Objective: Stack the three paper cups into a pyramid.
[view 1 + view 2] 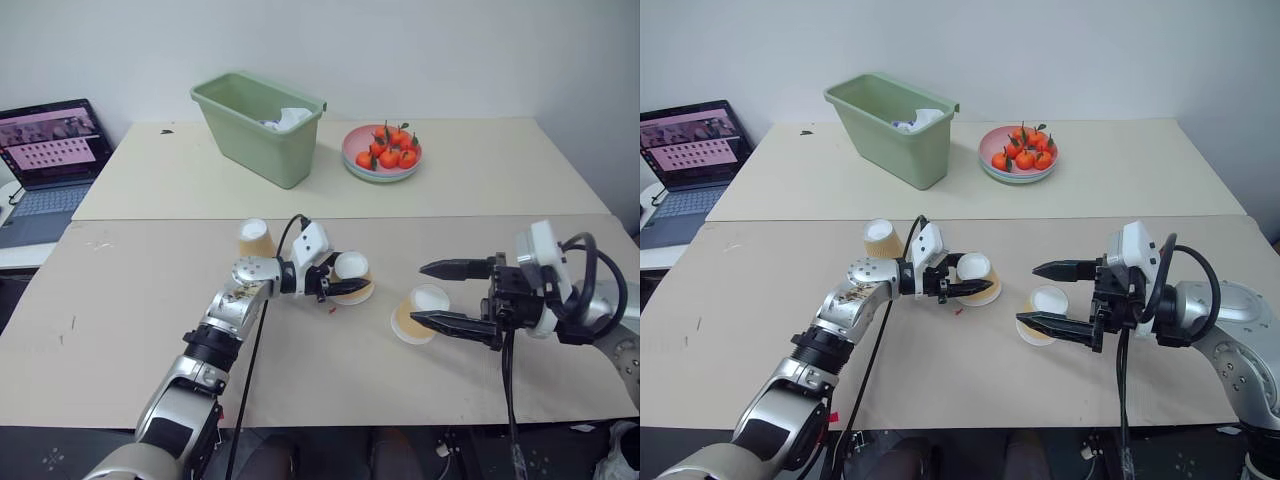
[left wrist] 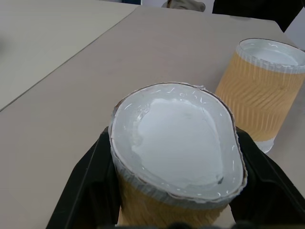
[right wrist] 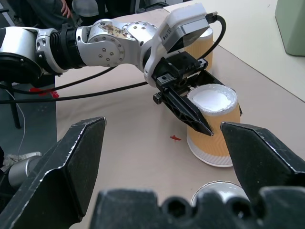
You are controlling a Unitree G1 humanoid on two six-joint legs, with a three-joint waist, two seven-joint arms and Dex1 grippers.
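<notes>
Landmark for all positions: the held cup point(image 1: 352, 272), the middle one of the three paper cups, inverted with its white base up.

**Left tool.** The left tool point(image 1: 340, 285) is clamped on the held cup. Its two black fingers press the tan sides from opposite sides; in the left wrist view the base of the cup is squeezed into an oval. The tool points nearly level, toward the robot's right. Whether the rim of the cup rests on the counter point(image 1: 150, 330) or is just off it cannot be told.

**Right tool.** The right tool point(image 1: 425, 292) stands fully spread and holds nothing. Its fingers point level toward the robot's left, at the held cup.

**Other cups.**
- The near cup point(image 1: 418, 312) stands inverted on the counter, to the right of the held cup and slightly nearer the robot. It sits between the spread fingers of the right tool as seen from the head; contact with them is not apparent.
- The far cup point(image 1: 256, 238) stands inverted to the left of the held cup and farther from the robot, behind the left wrist.

**Governing relation.** All three long axes are roughly upright. The near cup is just beside the held cup; the far cup is apart. Judgement: no pyramid exists yet. A base pair is most readily formed from the held and near cups, with the right arm nearer the near cup.
</notes>
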